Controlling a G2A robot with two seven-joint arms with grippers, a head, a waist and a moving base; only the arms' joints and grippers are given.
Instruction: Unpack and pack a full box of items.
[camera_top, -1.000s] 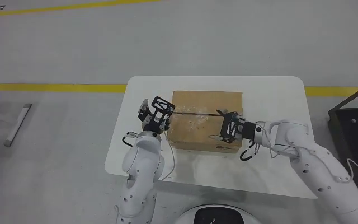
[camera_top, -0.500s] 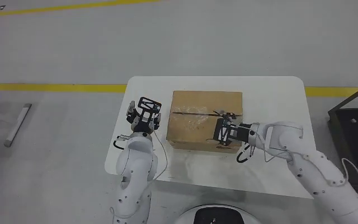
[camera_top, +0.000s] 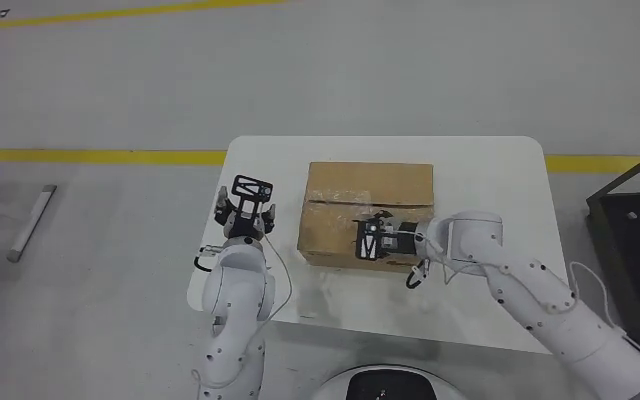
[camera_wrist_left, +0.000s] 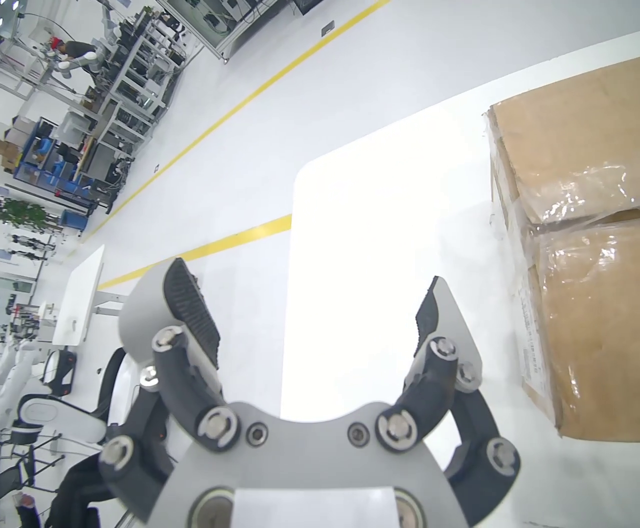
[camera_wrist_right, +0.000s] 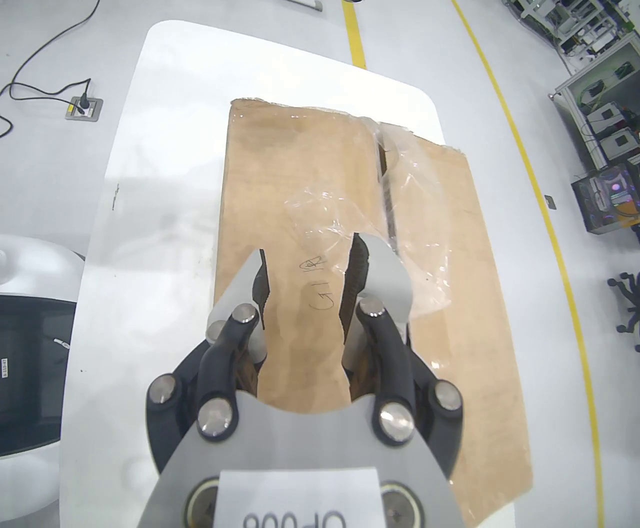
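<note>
Right gripper (camera_top: 372, 238) is partly closed and holding nothing, parked over the near flap at about 6 o'clock on the cardboard box (camera_top: 345, 190). Left gripper (camera_top: 245, 206) is released and empty, off at the box's 9 o'clock over the table (camera_top: 480, 170). The box sits mid-table with its flaps closed and clear tape (camera_wrist_right: 345, 220) crinkled loose along the seam (camera_wrist_right: 386, 200). My worry: prying one flap with nothing bracing the box could just slide it. Or the tape clings to a finger pad.

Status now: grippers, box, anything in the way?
Left gripper open, beside box, not touching. Right gripper partly closed over box top. Box closed, crumpled tape across top.
</note>
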